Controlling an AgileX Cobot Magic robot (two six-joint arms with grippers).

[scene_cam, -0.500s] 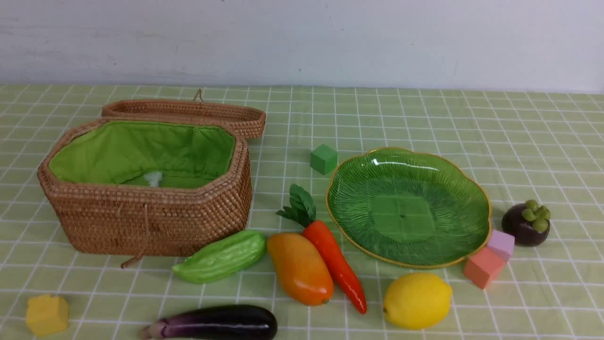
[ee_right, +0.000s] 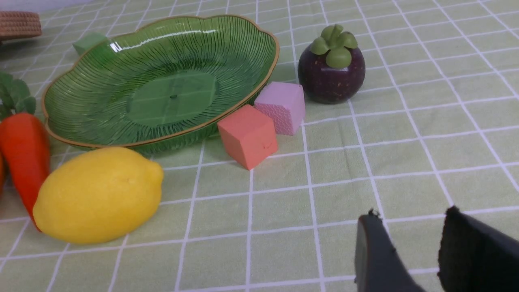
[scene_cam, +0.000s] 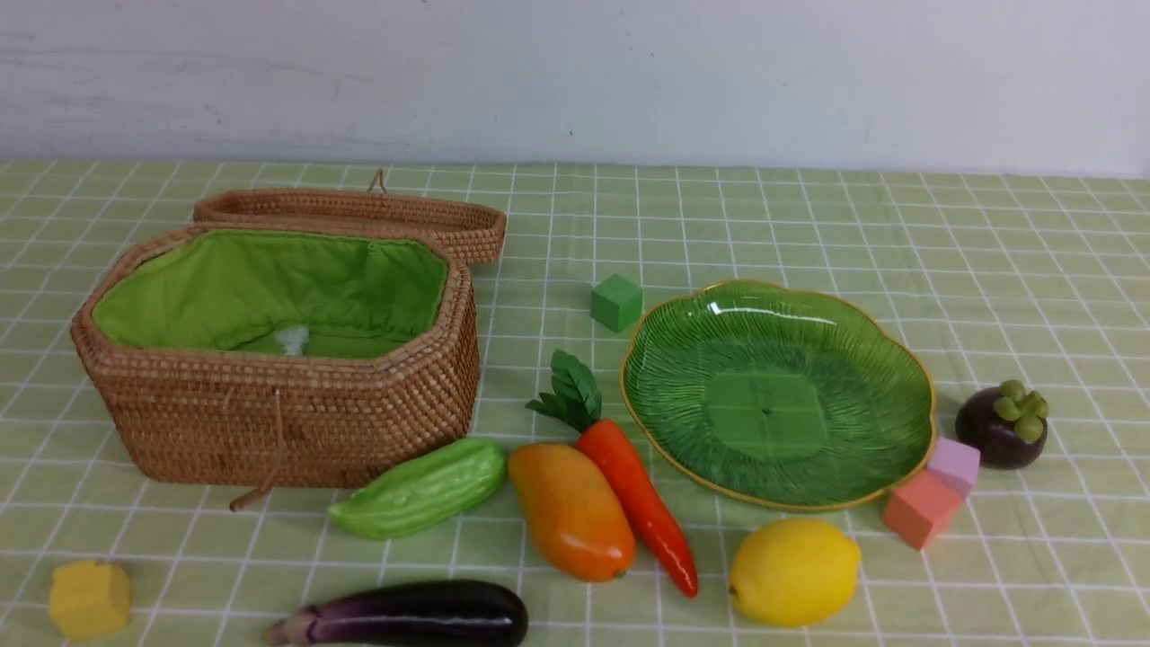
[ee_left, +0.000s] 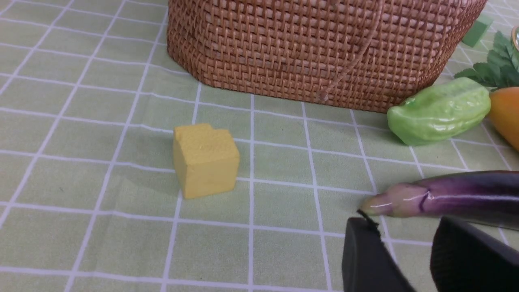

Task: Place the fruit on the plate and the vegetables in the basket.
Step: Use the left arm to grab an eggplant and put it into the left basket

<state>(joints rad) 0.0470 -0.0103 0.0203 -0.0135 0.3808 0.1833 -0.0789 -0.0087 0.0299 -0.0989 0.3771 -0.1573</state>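
Lying unsorted on the desk, fruit and vegetables are waiting; plate and basket are holding none; left end effector and right end effector are hanging part-open, empty.

green cube: sat mid-frame | yellow cube: lower left | lilac cube: stood just beside coral cube, lower right | checked cloth: lay underneath
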